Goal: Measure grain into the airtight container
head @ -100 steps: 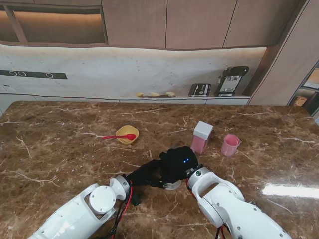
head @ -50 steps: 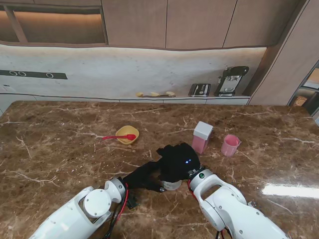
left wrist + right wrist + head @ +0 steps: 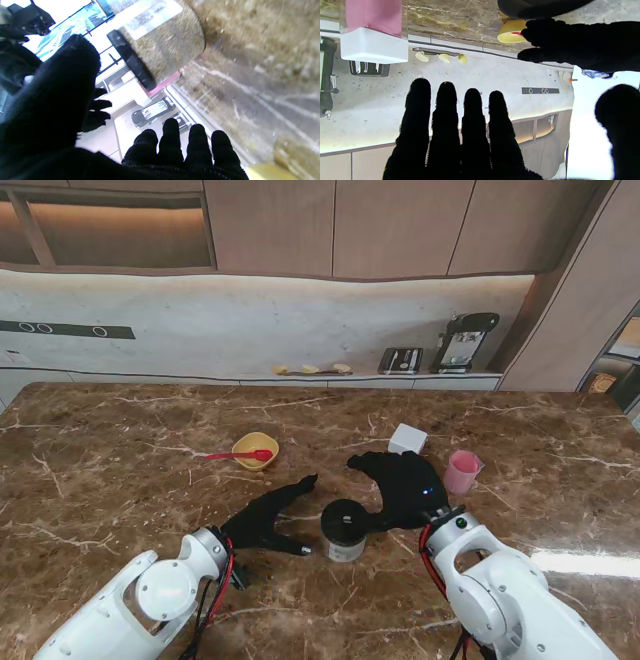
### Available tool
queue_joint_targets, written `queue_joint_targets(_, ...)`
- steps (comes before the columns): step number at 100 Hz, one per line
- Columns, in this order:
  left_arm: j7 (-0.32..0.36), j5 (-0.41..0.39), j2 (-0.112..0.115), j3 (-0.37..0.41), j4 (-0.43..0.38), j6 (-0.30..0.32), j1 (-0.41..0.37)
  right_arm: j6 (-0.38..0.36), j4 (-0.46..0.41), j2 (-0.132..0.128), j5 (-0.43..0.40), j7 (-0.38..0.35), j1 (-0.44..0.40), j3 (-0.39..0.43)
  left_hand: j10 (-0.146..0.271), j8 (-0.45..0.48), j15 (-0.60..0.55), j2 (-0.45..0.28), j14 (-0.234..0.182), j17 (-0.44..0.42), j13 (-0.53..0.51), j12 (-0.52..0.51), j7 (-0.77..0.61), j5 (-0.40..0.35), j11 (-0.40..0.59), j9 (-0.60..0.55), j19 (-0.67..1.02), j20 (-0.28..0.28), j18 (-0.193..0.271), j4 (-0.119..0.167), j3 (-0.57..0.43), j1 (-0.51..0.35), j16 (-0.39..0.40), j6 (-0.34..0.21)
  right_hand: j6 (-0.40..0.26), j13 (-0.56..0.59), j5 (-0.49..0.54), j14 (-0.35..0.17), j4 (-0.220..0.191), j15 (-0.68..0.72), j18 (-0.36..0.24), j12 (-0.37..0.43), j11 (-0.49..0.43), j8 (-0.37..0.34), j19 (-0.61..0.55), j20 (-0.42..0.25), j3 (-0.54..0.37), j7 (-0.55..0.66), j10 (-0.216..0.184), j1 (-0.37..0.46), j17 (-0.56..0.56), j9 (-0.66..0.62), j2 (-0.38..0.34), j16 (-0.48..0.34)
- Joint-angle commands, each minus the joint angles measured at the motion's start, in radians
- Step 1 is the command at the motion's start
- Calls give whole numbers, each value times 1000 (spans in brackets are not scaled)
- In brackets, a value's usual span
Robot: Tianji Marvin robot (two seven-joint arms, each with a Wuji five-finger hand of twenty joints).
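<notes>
**Table inventory: grain jar and both hands**

Jar (image 3: 343,530): round, black-lidded, filled with grain; stood upright on the brown marble table (image 3: 120,480), near the robot, between the two hands. Touched by neither hand in the stand view. The left wrist view showed its grain-filled wall and a white label.

Left hand (image 3: 268,518): black-gloved, just left of the jar, fingers spread, holding nothing.

Right hand (image 3: 400,485): black-gloved, just right of and slightly farther than the jar, fingers extended and apart from the thumb, holding nothing.

Airtight container (image 3: 406,439): pink body, white lid, partly hidden behind the right hand, farther from the robot. Lid on, as seen in the right wrist view.

Pink cup (image 3: 461,471): upright, right of the container, apart from it.

Yellow bowl (image 3: 255,450): far left of the jar, well apart; a red spoon (image 3: 238,456) rested across it, handle pointing left.

Contents of the cup and bowl could not be made out.
</notes>
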State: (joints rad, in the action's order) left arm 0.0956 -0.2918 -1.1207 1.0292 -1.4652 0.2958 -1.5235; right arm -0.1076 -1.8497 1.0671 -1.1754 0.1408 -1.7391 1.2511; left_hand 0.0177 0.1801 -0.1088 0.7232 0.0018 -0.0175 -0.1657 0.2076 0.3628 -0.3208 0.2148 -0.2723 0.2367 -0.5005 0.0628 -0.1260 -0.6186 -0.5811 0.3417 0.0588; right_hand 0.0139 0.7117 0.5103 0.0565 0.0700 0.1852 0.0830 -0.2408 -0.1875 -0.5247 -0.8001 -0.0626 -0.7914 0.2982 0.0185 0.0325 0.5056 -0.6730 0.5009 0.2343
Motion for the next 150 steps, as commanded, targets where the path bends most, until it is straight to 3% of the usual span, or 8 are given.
queue_joint_targets(1,-1,3,11,10,-44,-11,-24,-18,11,-4,50,-1,-18,21,-3,-23,18,-25,-27,9,-2,3,-548,-24,10,23,39,39,57,-5,41,46,-15,15,16,-41,-2,-23,-40,-22,-29,35,36,21,36,36,-22,-31,12,-58,-23,31,-22,-36)
queue_joint_targets(10,2,-35,20,45,-108,-24,-64,-89,17,2,124,-1,-40,76,-10,-27,5,-68,-11,15,-16,3,-542,-39,12,9,98,89,41,2,98,61,-13,20,33,-65,-7,-28,-47,-32,-43,58,50,41,60,43,-32,-49,22,-69,-47,46,-28,-46)
queue_joint_targets(16,3,-64,24,70,-147,-31,-91,-142,26,6,167,0,-49,111,-18,-20,-5,-121,1,6,-30,4,-548,-45,12,-8,173,112,34,22,206,45,-9,25,42,-74,-13,-30,-51,-35,-48,63,52,47,68,45,-35,-55,26,-69,-57,52,-33,-48)
queue_joint_targets(31,-38,-119,22,122,-224,-39,-154,-257,54,14,284,-23,-67,174,-34,0,-27,-210,25,6,-79,9,-559,-79,19,-56,316,128,22,54,376,22,0,28,62,-89,-21,-32,-64,-41,-55,71,54,58,78,45,-41,-64,38,-53,-77,60,-32,-51)
queue_joint_targets(42,-72,-152,19,146,-264,-43,-191,-311,84,16,345,-46,-75,197,-47,11,-52,-269,48,5,-135,13,-571,-109,24,-97,455,97,6,67,459,22,12,30,66,-104,-33,-33,-75,-49,-60,77,60,66,86,43,-44,-70,41,-41,-98,74,-45,-53)
queue_joint_targets(47,-85,-164,17,153,-277,-44,-205,-326,99,18,365,-48,-77,202,-52,27,-60,-299,55,16,-160,19,-579,-127,30,-121,501,132,0,87,571,-23,18,29,71,-109,-39,-32,-81,-51,-61,79,63,68,88,42,-42,-73,42,-39,-104,79,-53,-54)
queue_joint_targets(95,-120,-211,15,192,-352,-61,-273,-378,198,38,518,-24,-93,224,-65,23,-56,-382,53,18,-169,11,-572,-165,18,-146,507,130,9,106,599,10,8,32,97,-155,-81,-31,-111,-72,-67,100,93,119,102,19,18,-125,65,-76,-159,125,-151,-55)
queue_joint_targets(150,-117,-194,13,179,-346,-57,-257,-379,183,45,484,27,-130,253,-69,27,-63,-387,50,26,-176,8,-581,-183,15,-162,507,130,3,111,603,-1,0,24,63,-157,-88,-35,-84,-70,-77,101,86,124,89,-7,39,-114,53,-52,-172,130,-165,-51)
